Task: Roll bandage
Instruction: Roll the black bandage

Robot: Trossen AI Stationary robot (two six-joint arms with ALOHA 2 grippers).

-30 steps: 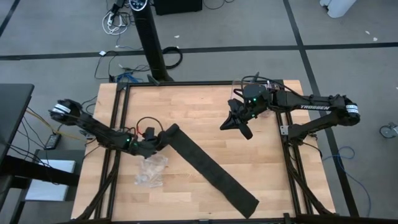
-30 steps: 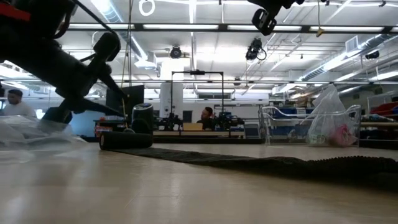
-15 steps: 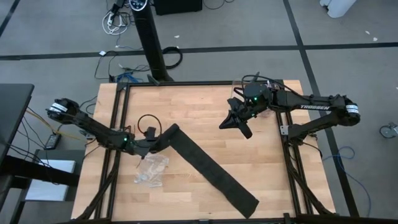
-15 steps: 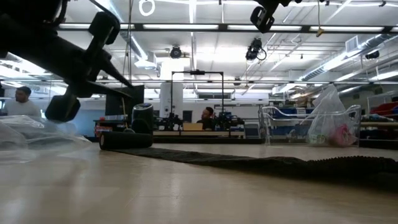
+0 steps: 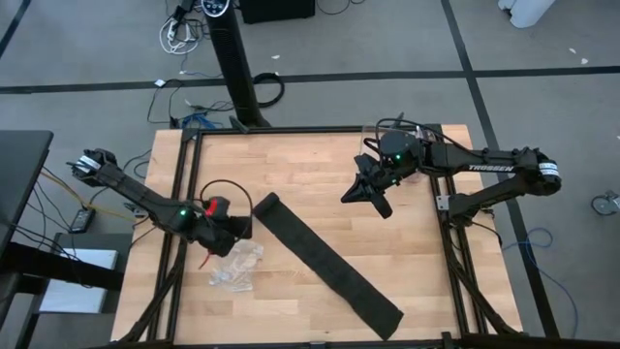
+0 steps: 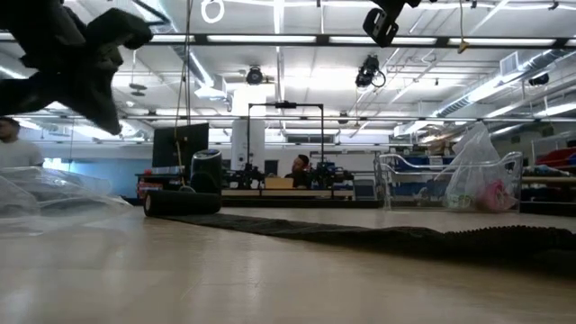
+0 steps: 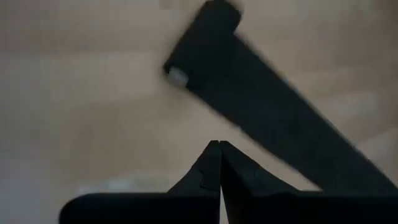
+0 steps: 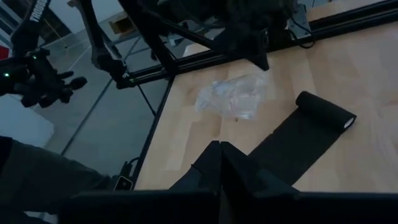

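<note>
at the table's left edge the left hand (image 5: 235, 228) sits pinched shut on nothing, lifted clear of the wood and just beside the bandage's rolled end without touching it. below it on the table (image 5: 310, 165) lies a small clear plastic bag (image 5: 235, 266), crumpled and apart from the fabric. moving right, the bandage (image 5: 325, 260) runs as a long dark strip diagonally across the middle of the table, from its rolled end (image 5: 263, 204) near the left hand down toward the front right corner, lying flat. the left wrist view shows that end as a short, thin cylinder with only a few turns in it, the rest trailing off unrolled. further right, the right hand (image 5: 372, 193) hovers above the table's back right part, fingers closed and empty, well apart from the strip. by my reading the roll is only just begun: one small coil is made, and almost the whole length is left to wind up.
</note>
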